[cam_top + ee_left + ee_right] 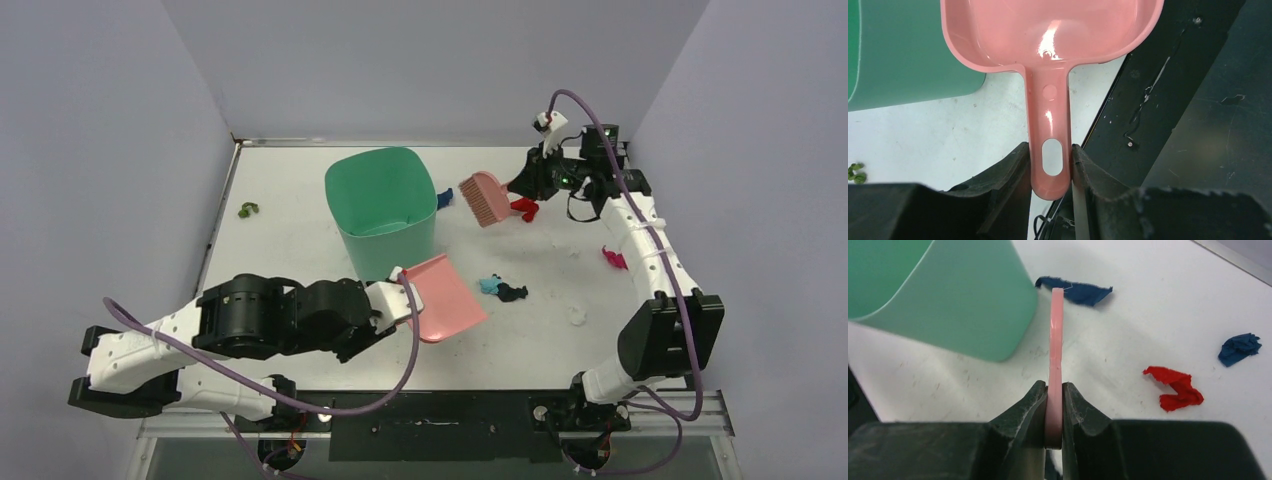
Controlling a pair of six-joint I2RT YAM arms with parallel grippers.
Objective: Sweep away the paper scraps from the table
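My left gripper (398, 296) (1050, 161) is shut on the handle of the pink dustpan (446, 298) (1048, 30), which lies just in front of the green bin. Far right at the back, my right gripper (527, 182) (1053, 401) is shut on the thin handle of the pink brush (483, 197) (1056, 335), held above the white table (290, 235). Paper scraps lie scattered: a red one (523, 207) (1175, 387) and dark blue ones (444, 198) (1078, 291) (1240, 347) near the brush, teal (489, 285) and black (513, 292) right of the dustpan, olive green (248, 209) (855, 172) far left.
A tall green bin (382, 210) (908, 55) (948, 295) stands mid-table between the arms. A magenta scrap (613, 258) lies beside the right arm, and a small white wad (576, 315) sits near the front right. Grey walls close in three sides.
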